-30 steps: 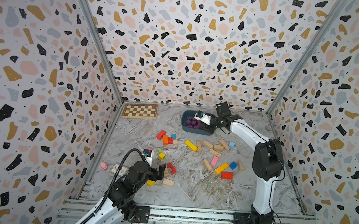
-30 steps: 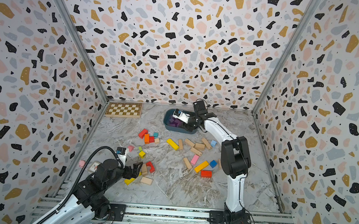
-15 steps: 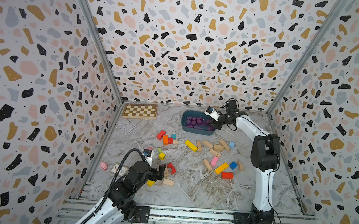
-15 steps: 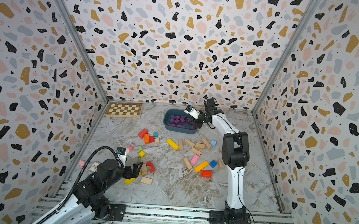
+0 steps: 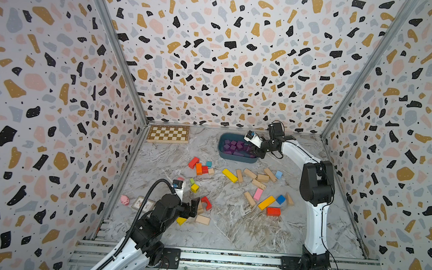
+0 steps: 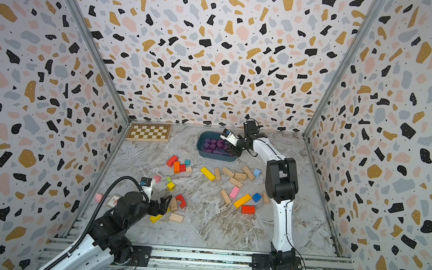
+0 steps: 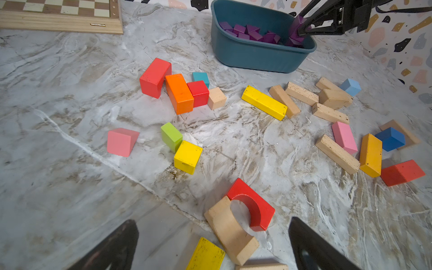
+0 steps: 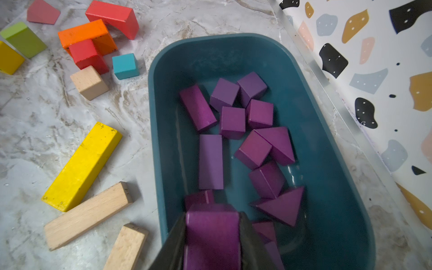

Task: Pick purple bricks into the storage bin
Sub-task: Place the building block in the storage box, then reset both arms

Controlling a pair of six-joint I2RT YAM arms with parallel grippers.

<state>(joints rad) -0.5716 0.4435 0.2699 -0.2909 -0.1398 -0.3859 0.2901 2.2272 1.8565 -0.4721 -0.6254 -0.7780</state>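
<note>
Many coloured blocks (image 5: 229, 175) beside storage bin (image 5: 236, 158), chessboard (image 5: 169, 134) apart

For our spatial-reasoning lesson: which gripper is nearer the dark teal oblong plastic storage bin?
Right. The right gripper is over one end of the storage bin, shut on a dark-purple wooden brick; the left gripper stands open far away, by a red wooden arch block.

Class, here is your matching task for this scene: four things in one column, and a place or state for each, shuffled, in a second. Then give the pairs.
1 storage bin
2 chessboard
3 right tool
4 left tool

a open, empty
b shut on a purple brick
c flat by the back wall
d holds loose purple bricks

Pairs: 1-d, 2-c, 3-b, 4-a
</note>
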